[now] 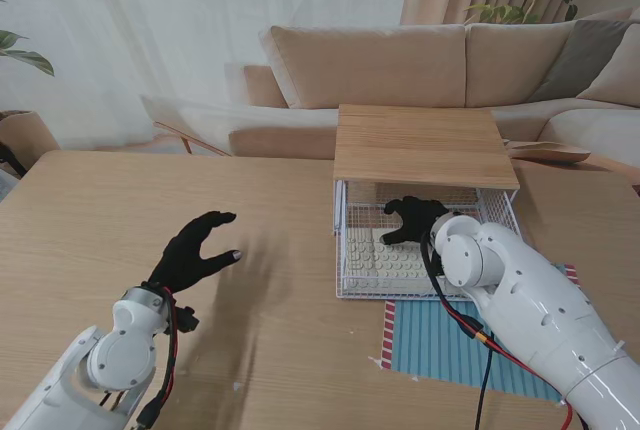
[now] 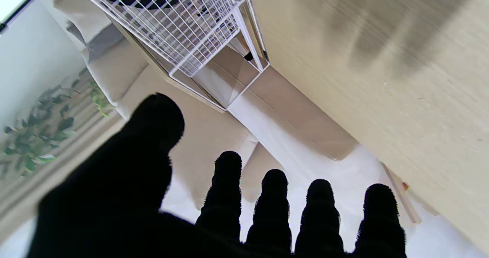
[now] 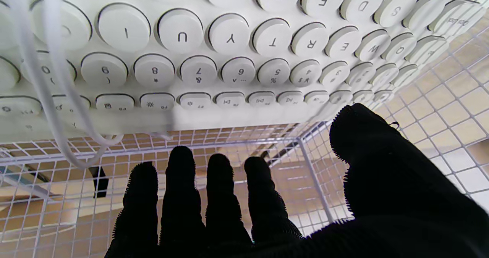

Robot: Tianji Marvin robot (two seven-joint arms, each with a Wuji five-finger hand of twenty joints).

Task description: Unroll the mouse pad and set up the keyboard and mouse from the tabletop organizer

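A white keyboard [image 1: 385,260] with round keys lies in the white wire drawer [image 1: 350,285] of the organizer, under its wooden top [image 1: 425,145]. My right hand [image 1: 413,218] reaches into the drawer over the keyboard's far part, fingers apart and holding nothing. The right wrist view shows the keyboard [image 3: 237,40] just beyond the spread fingers [image 3: 221,197], with a white cable [image 3: 49,78] hanging across it. The blue striped mouse pad [image 1: 440,340] lies flat in front of the drawer, partly under my right arm. My left hand [image 1: 192,250] hovers open over the bare table on the left. No mouse is visible.
A beige sofa [image 1: 400,70] stands beyond the table's far edge. The wire drawer's corner [image 2: 244,44] appears in the left wrist view, apart from the left fingers [image 2: 271,208]. Bare wooden tabletop [image 1: 150,190] spreads across the left side.
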